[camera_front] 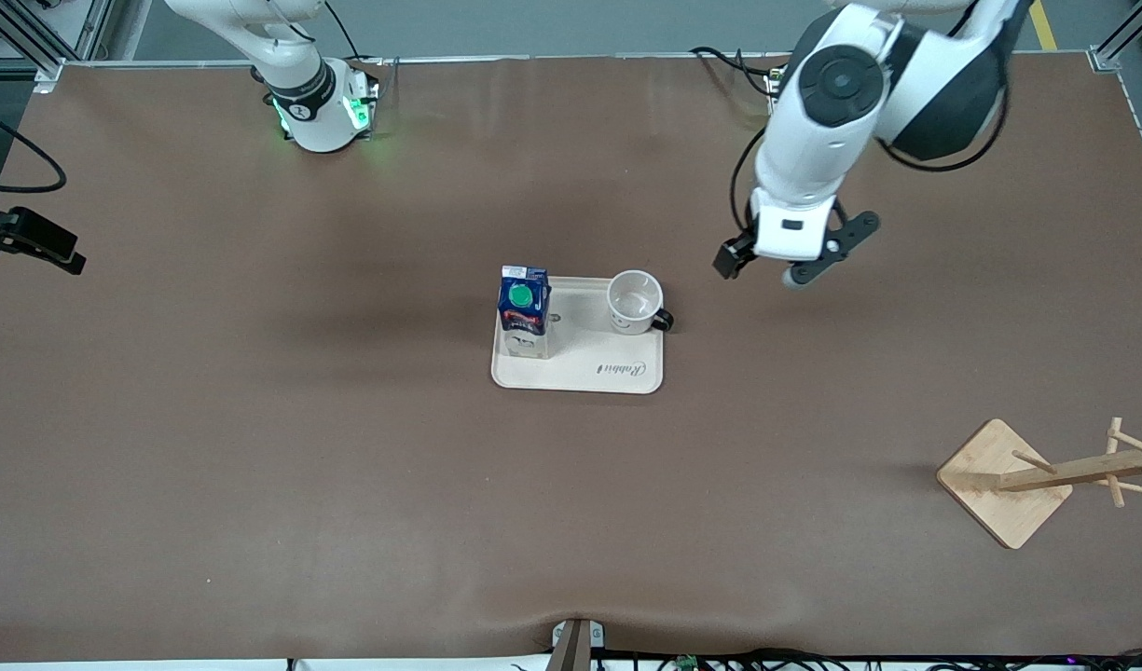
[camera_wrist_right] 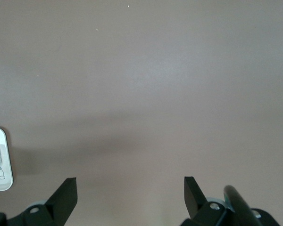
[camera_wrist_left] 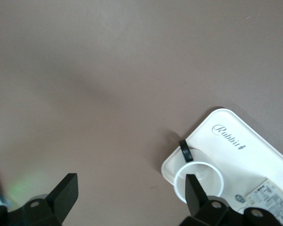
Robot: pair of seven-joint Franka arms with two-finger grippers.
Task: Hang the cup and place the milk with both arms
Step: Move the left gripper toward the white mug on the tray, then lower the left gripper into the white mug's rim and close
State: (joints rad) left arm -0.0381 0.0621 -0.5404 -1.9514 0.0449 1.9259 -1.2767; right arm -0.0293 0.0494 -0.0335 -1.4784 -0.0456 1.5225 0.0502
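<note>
The white cup stands upright on a cream tray at the table's middle, its black handle pointing toward the left arm's end. The dark-blue milk carton with a green cap stands on the same tray, toward the right arm's end. My left gripper is open and empty, up over bare table beside the tray. In the left wrist view the gripper has the cup just past one finger. My right gripper is open and empty over bare table, and shows at the front view's edge.
A wooden cup rack with pegs stands on a square base near the left arm's end, nearer to the front camera than the tray. The tray's edge shows in the right wrist view. Brown table mat lies all around.
</note>
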